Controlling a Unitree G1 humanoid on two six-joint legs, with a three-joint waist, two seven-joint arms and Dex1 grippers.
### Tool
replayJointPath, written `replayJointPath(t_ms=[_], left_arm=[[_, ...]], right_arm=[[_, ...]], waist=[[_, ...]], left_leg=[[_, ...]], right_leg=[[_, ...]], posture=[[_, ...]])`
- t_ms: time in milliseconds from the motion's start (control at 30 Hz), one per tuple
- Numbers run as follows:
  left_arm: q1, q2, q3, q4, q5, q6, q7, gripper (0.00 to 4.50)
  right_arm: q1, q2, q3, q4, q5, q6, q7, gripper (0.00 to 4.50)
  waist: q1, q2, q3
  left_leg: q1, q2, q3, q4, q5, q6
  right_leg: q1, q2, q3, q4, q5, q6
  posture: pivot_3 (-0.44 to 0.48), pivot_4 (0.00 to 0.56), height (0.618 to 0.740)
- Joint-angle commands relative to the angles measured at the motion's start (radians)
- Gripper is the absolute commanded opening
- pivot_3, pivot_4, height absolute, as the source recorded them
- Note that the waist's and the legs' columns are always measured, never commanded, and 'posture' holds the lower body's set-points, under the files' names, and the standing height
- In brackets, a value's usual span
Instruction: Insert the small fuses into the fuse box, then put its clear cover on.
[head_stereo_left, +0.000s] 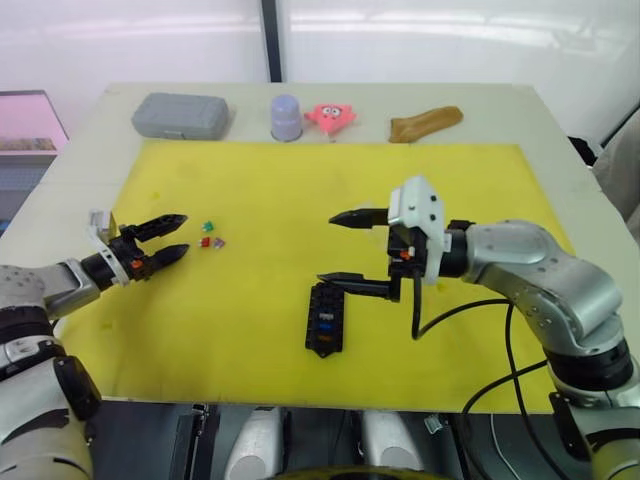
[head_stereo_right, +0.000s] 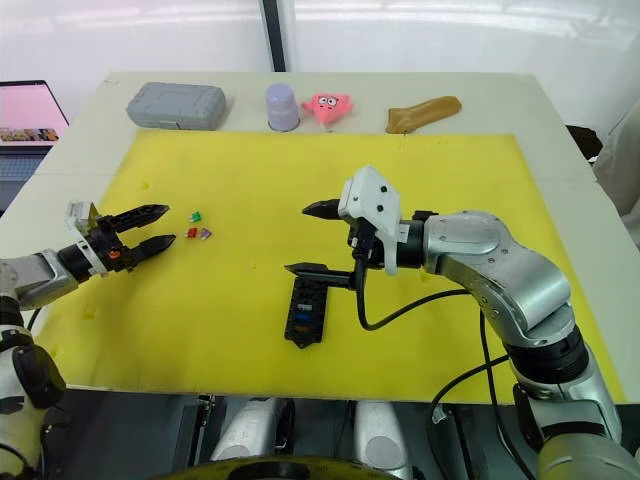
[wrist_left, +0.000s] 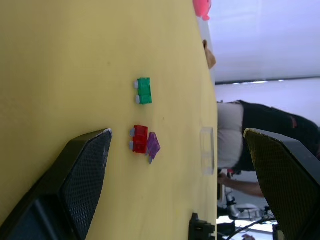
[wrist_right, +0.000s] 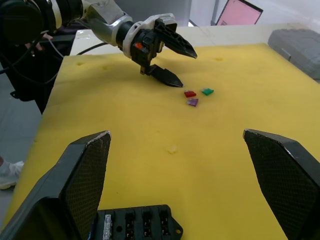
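- The yellow mat (head_stereo_left: 250, 190) covers most of the table, and the black fuse box (head_stereo_left: 325, 318) sits on it near the front edge, a bit right of center.
- Right gripper (head_stereo_left: 340, 247) hangs just over the far end of the fuse box with its fingers spread wide, nothing between them.
- Box already has a few fuses in its slots, looks like blue and orange ones, though they're too tiny to be sure.
- 3 loose fuses lie on the left part of the mat: a green fuse (wrist_left: 144, 91), a red fuse (wrist_left: 139, 139) and a purple fuse (wrist_left: 153, 146), the last 2 touching.
- Left gripper (head_stereo_left: 168, 237) is just left of them, open and empty, tips pointing at the fuses.
- The clear cover (wrist_left: 207, 150) lies flat on the mat beyond the fuse box, under the right gripper.
- Along the far edge: a grey case (head_stereo_left: 181, 115), a lilac cup (head_stereo_left: 287, 117), a pink toy (head_stereo_left: 331, 117) and a brown thing (head_stereo_left: 426, 123).
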Motion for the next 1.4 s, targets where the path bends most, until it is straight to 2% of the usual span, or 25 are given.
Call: replayJointPath(t_ms=[33, 233, 767, 1400], left_arm=[[0.001, 0.013, -0.035, -0.005, 0.020, -0.003, -0.043, 4.50], [0.034, -0.017, -0.135, -0.056, 0.049, -0.009, -0.110, 4.50], [-0.045, -0.087, -0.154, -0.027, 0.087, -0.017, -0.132, 4.50], [-0.089, -0.134, -0.208, -0.009, 0.159, -0.061, -0.149, 4.50]], right_arm=[[0.001, -0.007, -0.012, -0.025, -0.010, -0.017, 0.003, 4.49], [0.006, -0.014, -0.001, -0.020, -0.046, -0.022, 0.003, 4.49], [0.019, -0.020, -0.003, -0.033, -0.080, -0.012, 0.005, 4.49], [0.033, -0.028, -0.015, -0.058, -0.081, 0.004, -0.023, 4.49]], waist=[[0.000, 0.000, 0.000], [0.002, 0.000, 0.000], [0.035, 0.000, 0.000], [0.037, 0.000, 0.000]], left_leg=[[0.000, 0.000, 0.000, 0.000, 0.000, 0.000], [0.000, -0.001, 0.000, 0.000, 0.000, 0.000], [0.000, -0.006, -0.001, 0.001, 0.000, 0.001], [0.000, -0.010, -0.004, 0.002, 0.000, 0.001]], right_leg=[[0.000, 0.000, 0.000, 0.000, 0.000, 0.000], [0.000, -0.001, 0.000, 0.001, 0.000, 0.000], [0.001, -0.006, -0.001, 0.001, 0.000, 0.000], [0.004, -0.008, -0.003, 0.000, 0.000, 0.000]], posture=[[0.000, 0.150, 0.740], [0.000, 0.150, 0.740], [0.000, 0.150, 0.740], [0.000, 0.150, 0.740]])
